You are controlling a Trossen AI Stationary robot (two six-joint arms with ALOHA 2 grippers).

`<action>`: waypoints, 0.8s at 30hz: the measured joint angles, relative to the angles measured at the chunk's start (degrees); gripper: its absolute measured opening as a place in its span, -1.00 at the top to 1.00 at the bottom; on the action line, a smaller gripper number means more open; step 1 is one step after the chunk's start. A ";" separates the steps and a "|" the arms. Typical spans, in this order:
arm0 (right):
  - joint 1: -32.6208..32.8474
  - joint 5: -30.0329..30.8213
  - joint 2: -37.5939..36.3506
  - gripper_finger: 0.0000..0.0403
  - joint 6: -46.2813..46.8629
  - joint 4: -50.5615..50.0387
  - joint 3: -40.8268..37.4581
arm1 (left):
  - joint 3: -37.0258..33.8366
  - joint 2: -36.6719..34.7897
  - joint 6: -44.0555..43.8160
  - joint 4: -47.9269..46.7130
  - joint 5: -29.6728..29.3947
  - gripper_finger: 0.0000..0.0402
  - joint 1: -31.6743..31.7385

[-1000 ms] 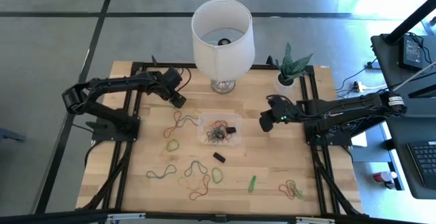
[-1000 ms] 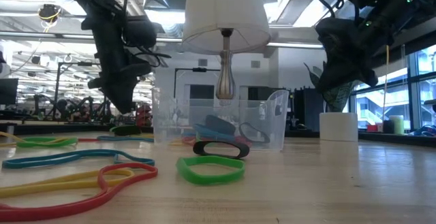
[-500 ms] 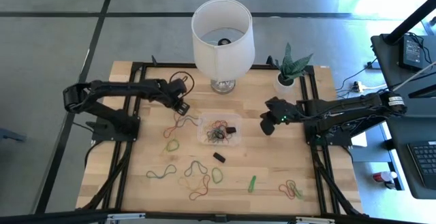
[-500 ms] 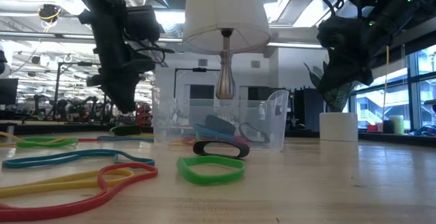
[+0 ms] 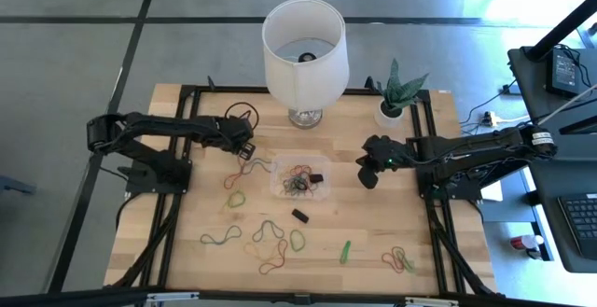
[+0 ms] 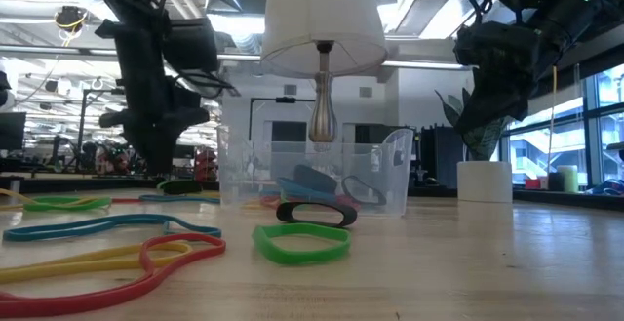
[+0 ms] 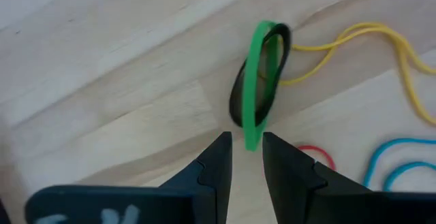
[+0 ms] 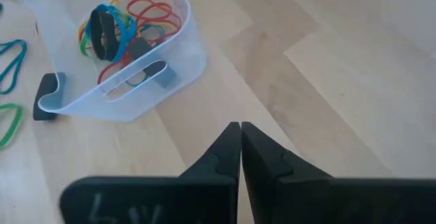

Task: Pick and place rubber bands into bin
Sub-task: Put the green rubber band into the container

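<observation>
Left hand (image 7: 246,157) has come down toward the surface's left edge — we see its fingers slightly parted, grasping nothing, over a green band (image 7: 261,81); bin (image 5: 300,178) sits mid-surface; right hand (image 8: 240,152) clenched, empty.

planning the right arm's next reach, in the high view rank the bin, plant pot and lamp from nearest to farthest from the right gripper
1. Plant pot: just behind the right gripper, toward the table's back edge.
2. Bin: toward the table's middle; too close to the pot to call.
3. Lamp: farthest, at the back middle.
</observation>
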 joint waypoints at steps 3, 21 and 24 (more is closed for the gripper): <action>-0.01 0.00 0.00 0.91 -0.02 0.00 0.00 | -0.18 0.00 -0.37 0.02 0.68 0.62 -0.01; 0.00 0.00 0.00 0.91 -1.40 0.00 0.00 | -0.18 0.99 2.42 1.58 0.93 0.62 -0.01; 0.00 0.00 0.00 0.91 -1.55 0.00 0.00 | -0.18 2.99 2.54 3.07 3.08 0.62 -0.01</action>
